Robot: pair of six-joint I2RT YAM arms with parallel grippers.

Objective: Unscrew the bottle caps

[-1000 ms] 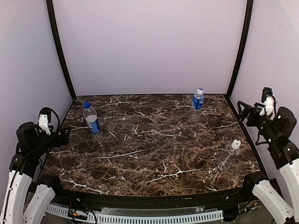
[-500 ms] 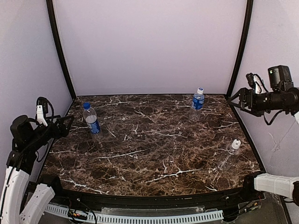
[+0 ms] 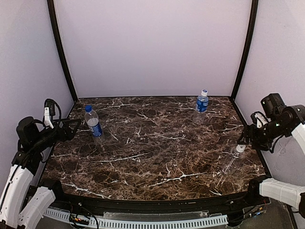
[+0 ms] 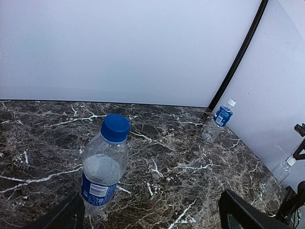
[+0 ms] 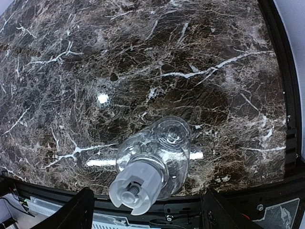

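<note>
My right gripper [image 5: 147,193] hangs straight above the unlabelled bottle [image 5: 162,148], which stands near the right edge of the table [image 5: 71,71], toward the front. The jaws are spread wide, one on each side of the white cap [image 5: 135,187], and they do not touch it.

My left gripper [image 4: 151,210] is spread open too and holds nothing. It looks from low at the labelled bottle [image 4: 104,176] with the dark blue cap [image 4: 115,127], which stands at the left side of the table. The third bottle [image 3: 202,102] stands at the back right, well apart from both arms.

I judge that the step in hand is to take the white cap. To do it well, I should first bring the cap exactly to the middle between the jaws. Then I go down only until the pads are level with the side of the cap, not lower on the neck.

The bottle looks light and maybe empty, so it can turn together with the cap or fall over. I think the body must be held firmly while I twist. My left arm is far from it now.
</note>
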